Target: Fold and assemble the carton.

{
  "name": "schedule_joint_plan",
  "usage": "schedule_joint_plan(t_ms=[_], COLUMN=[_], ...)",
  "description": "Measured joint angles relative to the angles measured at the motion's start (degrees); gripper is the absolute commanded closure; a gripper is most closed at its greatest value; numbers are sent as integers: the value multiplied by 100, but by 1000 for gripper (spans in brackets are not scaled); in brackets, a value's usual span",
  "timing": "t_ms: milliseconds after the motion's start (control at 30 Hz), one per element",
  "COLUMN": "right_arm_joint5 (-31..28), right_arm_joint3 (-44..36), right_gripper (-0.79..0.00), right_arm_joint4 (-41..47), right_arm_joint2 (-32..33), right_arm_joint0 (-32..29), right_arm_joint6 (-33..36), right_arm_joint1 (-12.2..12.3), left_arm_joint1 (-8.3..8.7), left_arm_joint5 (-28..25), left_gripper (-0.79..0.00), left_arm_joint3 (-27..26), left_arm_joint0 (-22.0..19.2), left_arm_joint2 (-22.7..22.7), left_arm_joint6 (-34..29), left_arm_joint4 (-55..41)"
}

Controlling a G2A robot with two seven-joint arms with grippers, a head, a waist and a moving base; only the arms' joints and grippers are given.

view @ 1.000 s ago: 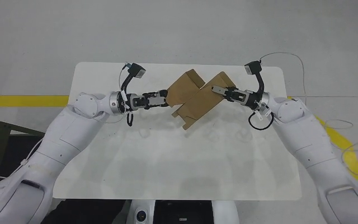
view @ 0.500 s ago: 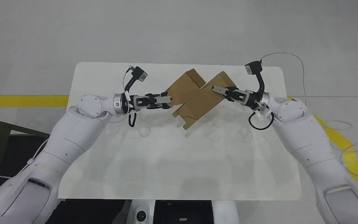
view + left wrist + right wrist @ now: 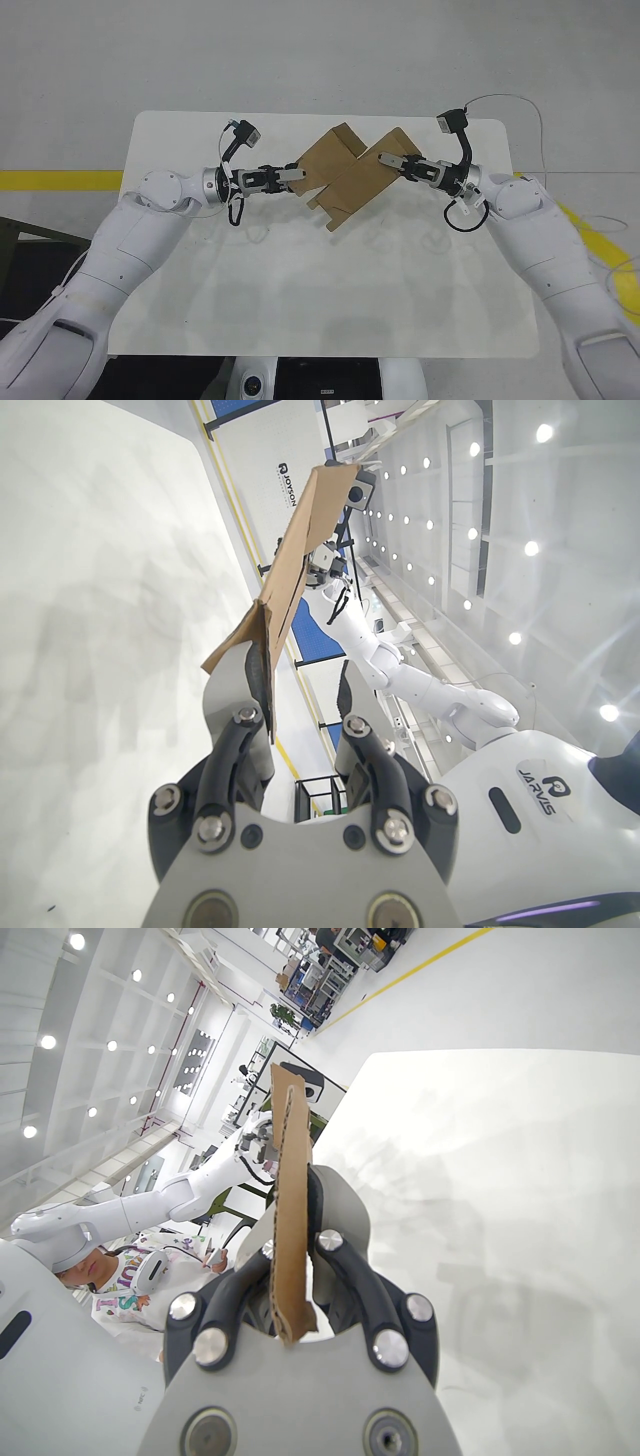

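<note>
while the right gripper (image 3: 295,1198) clamps the carton (image 3: 350,175), left gripper (image 3: 297,670) spread apart — just touching it

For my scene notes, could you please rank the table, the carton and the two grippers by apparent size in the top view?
1. the table
2. the carton
3. the left gripper and the right gripper: they look about alike, so I leave them unranked.
</note>
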Motion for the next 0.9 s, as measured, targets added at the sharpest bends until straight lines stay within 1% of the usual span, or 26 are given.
schedule_joint_plan(t_ms=[167,233,267,367,567,600,667,700,833,900], right_arm_joint5=[-6,-13,-10,4,14,12,8,9,2,12], right_arm_joint3=[0,4,7,4,6,7,15,19,71,97], right_gripper=[0,0,0,0,0,-9,-382,-785,-785,-785], right_arm_joint4=[-6,-19,-26,-34,-38,-38,-38,-33,15,-33], right_arm_joint2=[33,46,54,74,110,116,129,135,223,337], right_arm_joint0=[-11,-14,-17,-27,-46,-49,-60,-67,-98,-101], right_arm_joint6=[25,30,29,37,65,67,75,86,226,346], right_arm_joint1=[-22,-29,-34,-45,-68,-71,-78,-81,-62,-19], left_arm_joint1=[-65,-87,-101,-134,-195,-203,-220,-226,-230,-216], left_arm_joint5=[111,141,161,195,241,241,241,238,207,200], left_gripper=[-252,-215,-179,0,0,0,0,0,0,0], left_arm_joint3=[41,60,75,113,152,152,154,158,152,134], left_arm_joint0=[-17,-24,-27,-36,-59,-62,-65,-67,-107,-156], left_arm_joint2=[10,11,10,-2,-37,-42,-60,-70,-140,-192], left_arm_joint6=[24,37,40,43,-7,-19,-45,-60,-208,-410], left_arm_joint4=[141,191,219,269,330,342,366,381,515,607])
